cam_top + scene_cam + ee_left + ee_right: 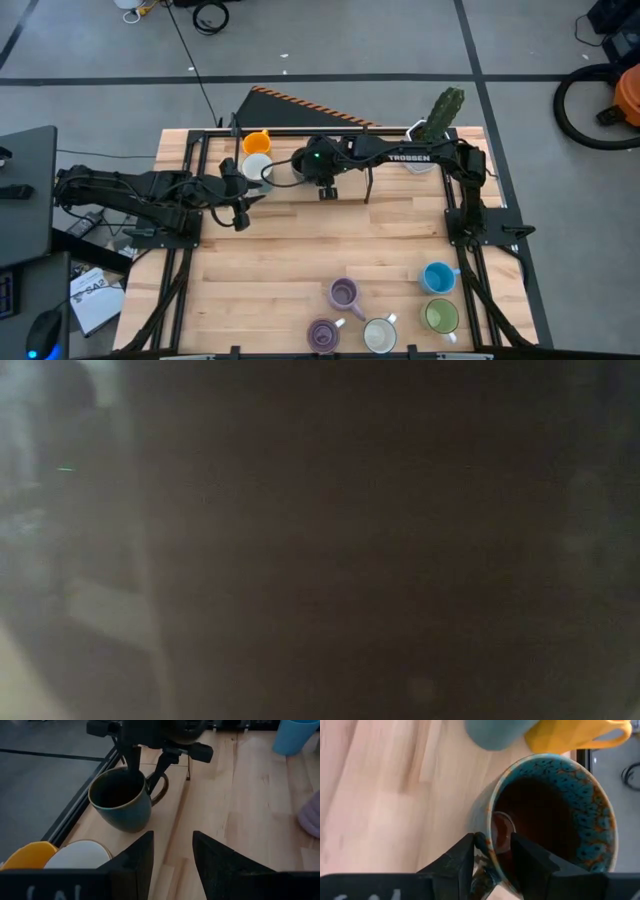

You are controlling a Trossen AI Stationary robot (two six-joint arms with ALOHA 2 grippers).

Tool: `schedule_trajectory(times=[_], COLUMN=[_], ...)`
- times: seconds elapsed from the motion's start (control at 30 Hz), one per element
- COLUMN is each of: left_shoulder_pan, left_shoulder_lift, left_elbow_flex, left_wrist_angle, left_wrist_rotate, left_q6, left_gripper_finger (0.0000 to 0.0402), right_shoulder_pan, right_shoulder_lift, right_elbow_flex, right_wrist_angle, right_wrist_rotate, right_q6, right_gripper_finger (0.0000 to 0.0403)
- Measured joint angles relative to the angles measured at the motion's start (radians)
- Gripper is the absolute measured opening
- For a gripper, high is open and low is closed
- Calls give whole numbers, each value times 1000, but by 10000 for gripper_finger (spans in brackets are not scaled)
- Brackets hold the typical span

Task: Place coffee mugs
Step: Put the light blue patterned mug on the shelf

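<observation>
1. The teal mug stands upright near the table's far edge, just beside the white mug and the orange mug. Its inside is dark brown with a speckled blue band under the rim, and it looks empty.
2. The right gripper sits at this mug's rim, one finger inside and one outside, straddling the wall. The fingers lie close to the wall on both sides, but whether they pinch it or stand just clear cannot be told.
3. The left gripper hangs well above the table a little nearer than the teal mug, its fingers spread apart with nothing between them.
4. At the near edge stand two purple mugs, a second white mug, a green mug and a blue mug, all upright and open-topped; nothing shows inside them.
5. A white pot with a cactus stands at the far right corner.
6. The low view is blocked by something dark.
</observation>
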Motion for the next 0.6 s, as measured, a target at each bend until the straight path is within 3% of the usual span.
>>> schedule_trajectory(times=[0.37,0.6], left_shoulder_pan=[0,0], left_shoulder_lift=[0,0], left_elbow_flex=[0,0], left_wrist_angle=[1,-3], left_wrist_rotate=[0,18], left_q6=[0,0], left_gripper_finger=[141,141], right_shoulder_pan=[-9,33], right_shoulder_lift=[-41,-105], right_elbow_flex=[-1,0], right_wrist_angle=[-21,-70], right_wrist_rotate=[-31,-11], right_q6=[-262,-167], right_gripper_finger=[135,136])
